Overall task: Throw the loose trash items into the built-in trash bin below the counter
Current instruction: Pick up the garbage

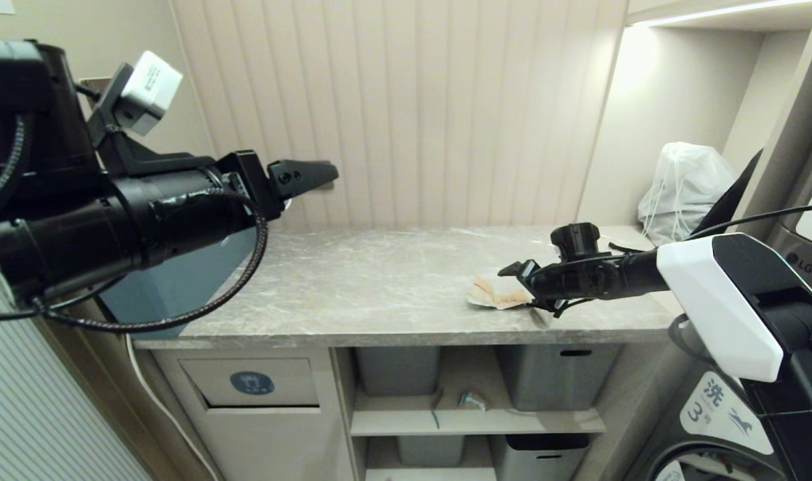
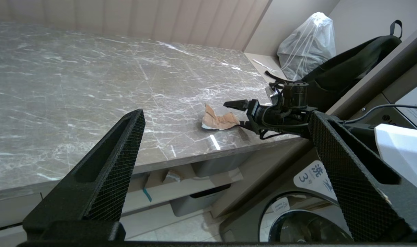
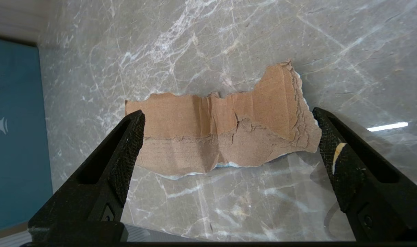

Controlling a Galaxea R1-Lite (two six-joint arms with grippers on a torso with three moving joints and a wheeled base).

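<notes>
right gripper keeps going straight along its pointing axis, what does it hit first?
Most likely the torn brown cardboard scrap, lying between the open right gripper fingers on the counter. How much gap remains is unclear.

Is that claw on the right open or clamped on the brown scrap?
Open. The right claw has its fingers spread wide on either side of the cardboard scrap, which lies flat on the counter, ungripped.

Place: a laundry or utility nook in a home
Appliance: front-loading washing machine (image 1: 720,427) at the right, round door, LG badge
Worktop: grey marble-look counter (image 1: 379,280) against pale ribbed wall panelling (image 1: 406,113)
Storage: open shelves below with grey plastic tubs (image 1: 556,377)
Waste: built-in trash bin (image 1: 252,384) flap with blue sticker
Clutter: white drawstring bag (image 1: 683,187) in the corner
</notes>
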